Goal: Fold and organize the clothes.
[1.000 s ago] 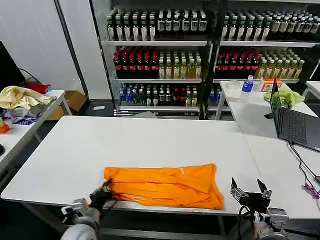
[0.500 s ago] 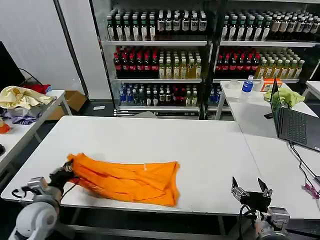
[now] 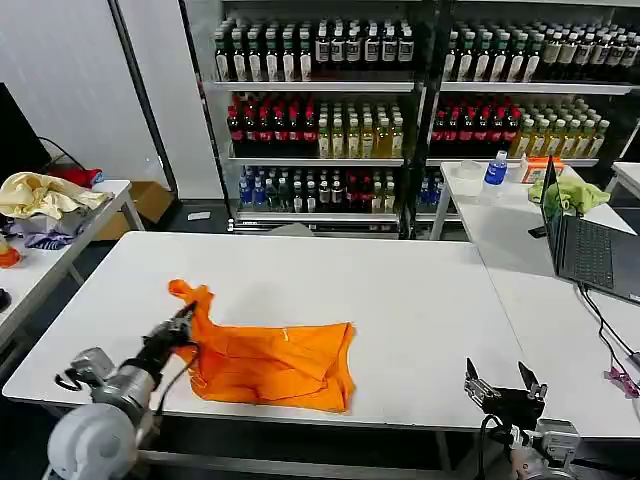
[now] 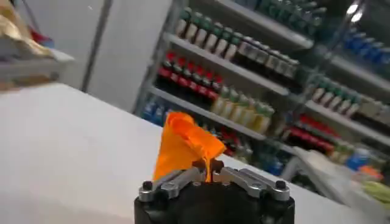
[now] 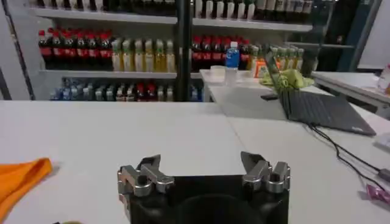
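Note:
The orange T-shirt (image 3: 275,362) lies bunched on the white table (image 3: 400,300) near its front edge, left of centre. Its left end is lifted into a peak (image 3: 192,300). My left gripper (image 3: 184,325) is shut on that lifted end; in the left wrist view the orange cloth (image 4: 183,145) rises straight out of the closed left gripper (image 4: 207,171). My right gripper (image 3: 503,378) hangs at the table's front right corner, open and holding nothing, well to the right of the shirt. In the right wrist view the right gripper (image 5: 204,165) stands wide apart, with a corner of the shirt (image 5: 21,176) off to one side.
A side table on the left carries a pale yellow cloth heap (image 3: 40,193). On the right table stand a laptop (image 3: 585,240), a green cloth (image 3: 572,193) and a water bottle (image 3: 494,170). Shelves of bottles (image 3: 330,120) fill the back.
My left gripper has dragged the shirt's left end leftward, then lifted it and carried it back toward the right, bunching the cloth. The right gripper has stayed put.

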Tool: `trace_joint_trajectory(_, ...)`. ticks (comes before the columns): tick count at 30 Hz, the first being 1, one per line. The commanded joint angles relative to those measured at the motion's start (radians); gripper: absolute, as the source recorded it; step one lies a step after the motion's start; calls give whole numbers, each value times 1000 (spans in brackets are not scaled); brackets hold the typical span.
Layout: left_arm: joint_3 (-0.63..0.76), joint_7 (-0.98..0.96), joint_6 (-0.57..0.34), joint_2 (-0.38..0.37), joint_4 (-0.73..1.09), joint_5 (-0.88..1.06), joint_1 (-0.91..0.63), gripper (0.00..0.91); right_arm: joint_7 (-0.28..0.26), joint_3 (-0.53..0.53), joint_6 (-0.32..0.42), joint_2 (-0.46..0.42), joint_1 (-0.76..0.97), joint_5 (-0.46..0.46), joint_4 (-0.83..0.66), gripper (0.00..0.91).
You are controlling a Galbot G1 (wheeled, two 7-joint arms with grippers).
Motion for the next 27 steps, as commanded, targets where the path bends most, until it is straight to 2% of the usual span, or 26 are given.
trace_joint_trajectory(1, 216, 14, 11, -139, -81, 62, 11, 20, -1, 4, 4, 7, -22, -8, 10, 907)
trace_joint_trajectory(7, 295, 8, 16, -177, -11, 84, -77, 20, -4, 5, 16, 15, -42, -20, 18, 907)
trace_joint_trajectory(17, 422, 9, 9, -221, 88, 169, -98, 20, -5, 12, 18, 19, -52, -19, 36, 907)
trace_joint_trajectory(27, 450, 20, 3, -246, 171, 234, -133, 20, -5, 15, 19, 16, -50, -17, 35, 907)
